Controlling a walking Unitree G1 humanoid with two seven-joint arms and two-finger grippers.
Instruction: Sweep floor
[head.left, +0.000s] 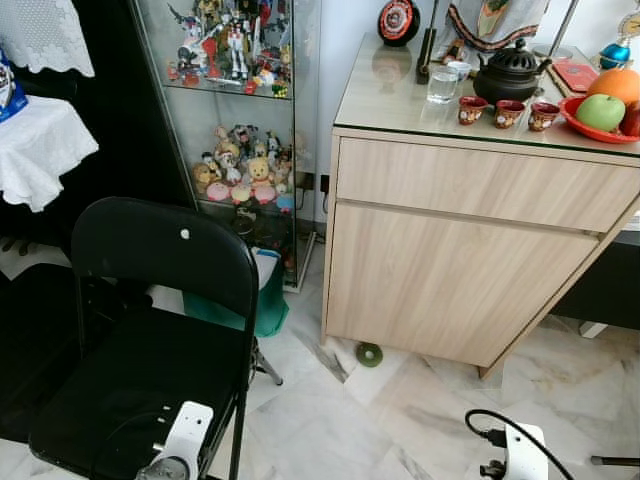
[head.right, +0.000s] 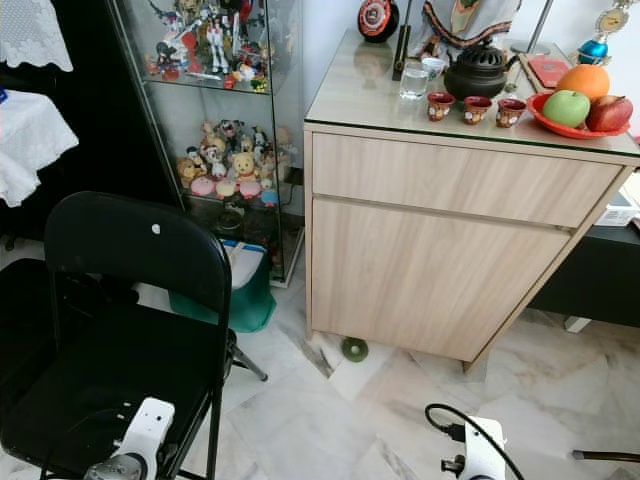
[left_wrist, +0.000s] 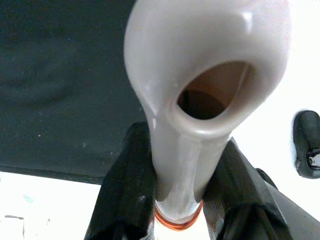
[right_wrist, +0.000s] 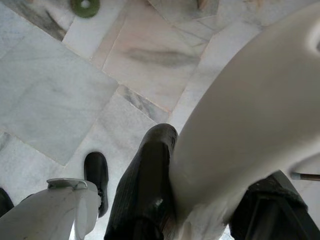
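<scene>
While a black folding chair (head.left: 150, 330) stands at the left of the scene, the left pincer (left_wrist: 177, 200) is seen in its wrist view clamped on a pale plastic handle (left_wrist: 200, 100) with a hanging hole at its end and an orange ring lower down; both black fingers (left_wrist: 127, 185) press against the handle's sides. Behind the chair, a glass display cabinet (head.left: 235, 120) filled with figurines is set against the wall, and a green bag (head.left: 265, 300) is leaned at its foot. To the right of it, a wooden cabinet (head.left: 450, 260) is topped by a dark teapot (head.left: 510, 72), small red cups, a glass and a red plate of fruit (head.left: 605, 115). A small green disc (head.left: 369, 354) is found on the marble floor (head.left: 400, 420) just before the cabinet's base. At the right, the right pincer (right_wrist: 200, 200) is closed around another thick pale handle (right_wrist: 250, 115), held above the marble tiles.
</scene>
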